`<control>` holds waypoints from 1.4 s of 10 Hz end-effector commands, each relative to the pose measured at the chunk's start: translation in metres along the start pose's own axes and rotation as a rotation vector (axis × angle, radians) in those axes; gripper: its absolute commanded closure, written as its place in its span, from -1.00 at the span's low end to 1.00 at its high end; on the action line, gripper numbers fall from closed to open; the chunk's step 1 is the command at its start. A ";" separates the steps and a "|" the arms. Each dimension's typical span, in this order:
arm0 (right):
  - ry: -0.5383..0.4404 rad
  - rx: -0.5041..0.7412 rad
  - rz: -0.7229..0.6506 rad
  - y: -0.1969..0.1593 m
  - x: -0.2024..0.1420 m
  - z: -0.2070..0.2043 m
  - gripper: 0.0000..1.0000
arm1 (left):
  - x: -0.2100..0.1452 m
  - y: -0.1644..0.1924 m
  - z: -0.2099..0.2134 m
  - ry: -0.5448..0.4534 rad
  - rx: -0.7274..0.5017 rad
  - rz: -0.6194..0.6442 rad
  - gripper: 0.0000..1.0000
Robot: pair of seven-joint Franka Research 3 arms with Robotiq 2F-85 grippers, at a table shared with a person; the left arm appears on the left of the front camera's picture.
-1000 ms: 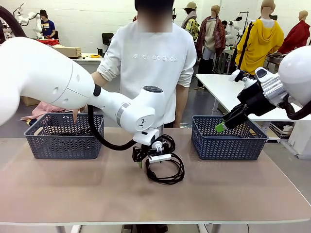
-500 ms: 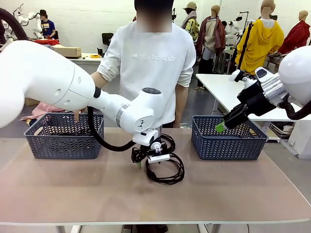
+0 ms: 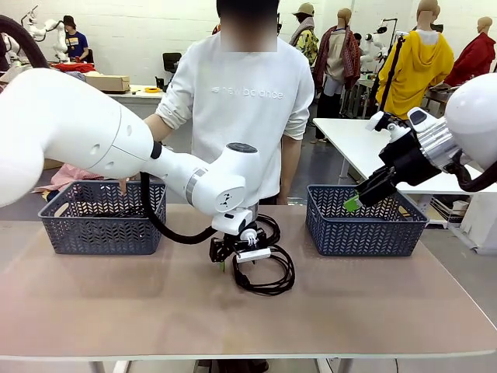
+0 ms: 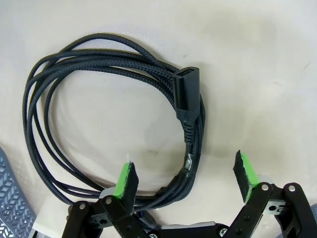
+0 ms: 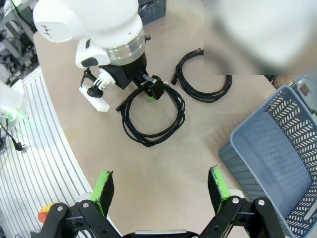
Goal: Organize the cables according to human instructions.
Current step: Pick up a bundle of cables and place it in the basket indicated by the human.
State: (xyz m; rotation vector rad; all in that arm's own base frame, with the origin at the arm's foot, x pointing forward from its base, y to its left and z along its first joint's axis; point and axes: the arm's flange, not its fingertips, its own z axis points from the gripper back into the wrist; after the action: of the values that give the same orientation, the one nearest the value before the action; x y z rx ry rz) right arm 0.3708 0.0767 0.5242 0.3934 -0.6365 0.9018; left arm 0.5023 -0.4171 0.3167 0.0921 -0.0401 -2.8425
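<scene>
Item 1: two thin black power cords, each coiled in a round loop, lying on the tan desk (image 3: 116,303) between the baskets.
- Nearer cord (image 3: 268,289) (image 4: 44,124) (image 5: 147,142): flat on the desk at centre, its rectangular plug end (image 4: 187,94) resting on the coil.
- Farther cord (image 3: 272,224) (image 5: 203,99): just beside the first, towards the person in the white sweatshirt (image 3: 241,101).

Item 2: left end effector (image 3: 225,260) (image 4: 185,173): low over the nearer cord, green pads spread wide, one stretch of the coil running between them; nothing gripped.

Item 3: right end effector (image 3: 353,203) (image 5: 161,183): raised high over the desk's right part, on the near side of the right basket, jaws wide apart, empty.

Item 4: two dark blue-grey plastic lattice baskets, left basket (image 3: 101,229) and right basket (image 3: 365,233) (image 5: 277,148), well apart at the desk's far edge.
</scene>
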 end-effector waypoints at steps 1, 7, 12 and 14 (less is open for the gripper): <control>-0.019 0.015 -0.001 -0.001 0.000 -0.001 -1.00 | -0.006 0.001 0.002 0.007 -0.014 -0.007 -1.00; -0.019 0.015 -0.001 -0.001 0.000 -0.001 -1.00 | -0.007 0.000 -0.002 -0.005 -0.019 -0.008 0.20; -0.019 0.015 -0.001 -0.001 0.000 -0.001 -1.00 | -0.007 -0.002 -0.001 -0.007 -0.020 -0.006 0.71; -0.019 0.015 -0.001 -0.001 0.000 -0.001 -1.00 | -0.006 -0.003 0.001 -0.009 -0.020 -0.012 1.00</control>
State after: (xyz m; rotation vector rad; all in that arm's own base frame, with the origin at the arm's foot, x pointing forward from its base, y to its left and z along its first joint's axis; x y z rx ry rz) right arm 0.3708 0.0767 0.5242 0.3934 -0.6365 0.9018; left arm 0.5074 -0.4160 0.3149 0.0754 -0.0243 -2.8373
